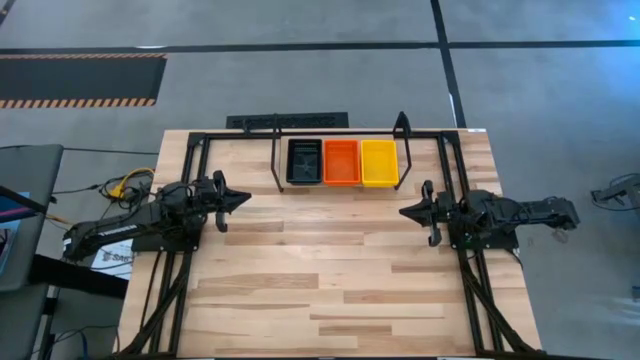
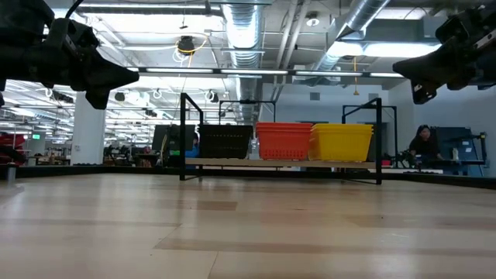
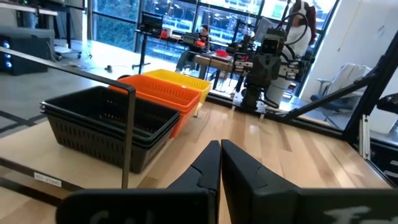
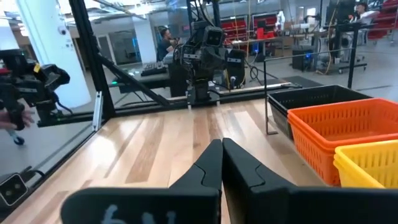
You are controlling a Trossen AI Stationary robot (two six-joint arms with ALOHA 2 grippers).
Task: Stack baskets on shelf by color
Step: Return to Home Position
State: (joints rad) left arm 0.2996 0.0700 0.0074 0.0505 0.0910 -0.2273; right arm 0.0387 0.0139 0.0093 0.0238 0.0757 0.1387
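Note:
The baskets stand in three stacks on the shelf (image 1: 276, 160) at the table's far side: black (image 1: 304, 161) on the left, red-orange (image 1: 341, 162) in the middle, yellow (image 1: 379, 162) on the right. The low view shows them side by side, black (image 2: 226, 141), red-orange (image 2: 284, 139), yellow (image 2: 342, 142). My left gripper (image 1: 246, 199) hovers shut at the table's left, pointing level toward the right. My right gripper (image 1: 404, 211) hovers shut at the table's right, pointing level toward the left. Both hold nothing.
A black tube frame (image 1: 190, 150) edges the table's left, right and far sides. Bare wood (image 1: 320, 280) spreads between the two arms and toward the near edge. People sit at desks in the room beyond the table.

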